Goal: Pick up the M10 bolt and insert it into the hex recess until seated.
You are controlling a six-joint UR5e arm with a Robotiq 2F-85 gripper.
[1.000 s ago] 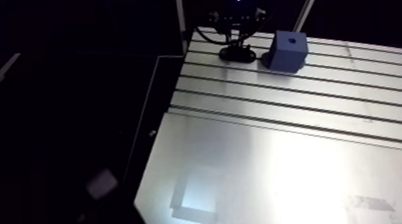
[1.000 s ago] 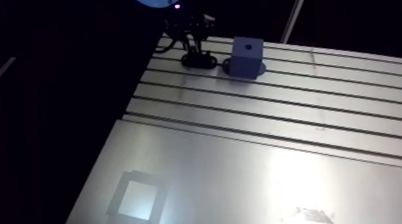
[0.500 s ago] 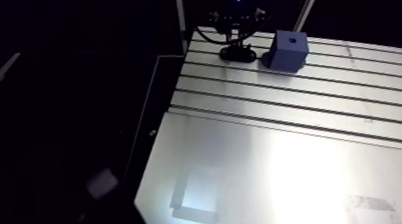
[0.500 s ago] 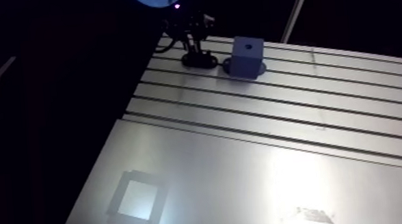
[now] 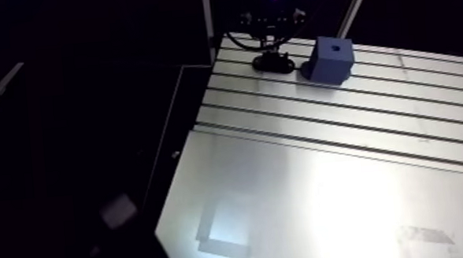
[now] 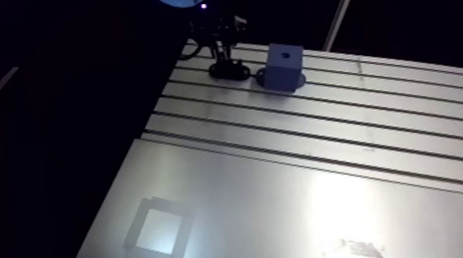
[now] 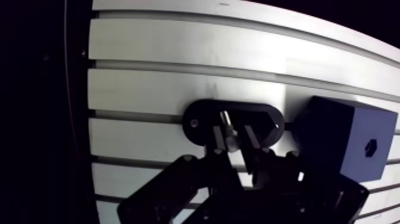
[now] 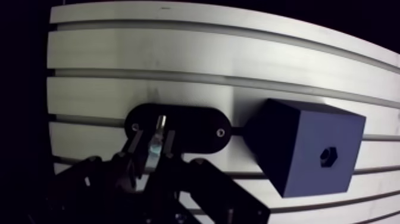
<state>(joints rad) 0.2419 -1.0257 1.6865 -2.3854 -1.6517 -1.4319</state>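
Observation:
In the wrist view my gripper [image 8: 153,137] stands over a black oval holder [image 8: 193,128] lying on the slotted table. Its fingers [image 8: 136,145] are shut on a silvery M10 bolt [image 8: 157,142], which stands upright near the middle of the holder. Beside the holder sits a dark blue block [image 8: 297,149] with a small hex recess [image 8: 328,156] in the face turned toward me. In the arm view the gripper [image 5: 273,47] hangs at the table's far corner, above the holder [image 5: 273,62] and left of the block [image 5: 329,58].
The aluminium table [image 5: 325,170] has several dark slots across its far half and a smooth plate on its near half. A taped square outline [image 6: 157,233] marks the plate near its left edge. The table's left edge drops into darkness close to the holder.

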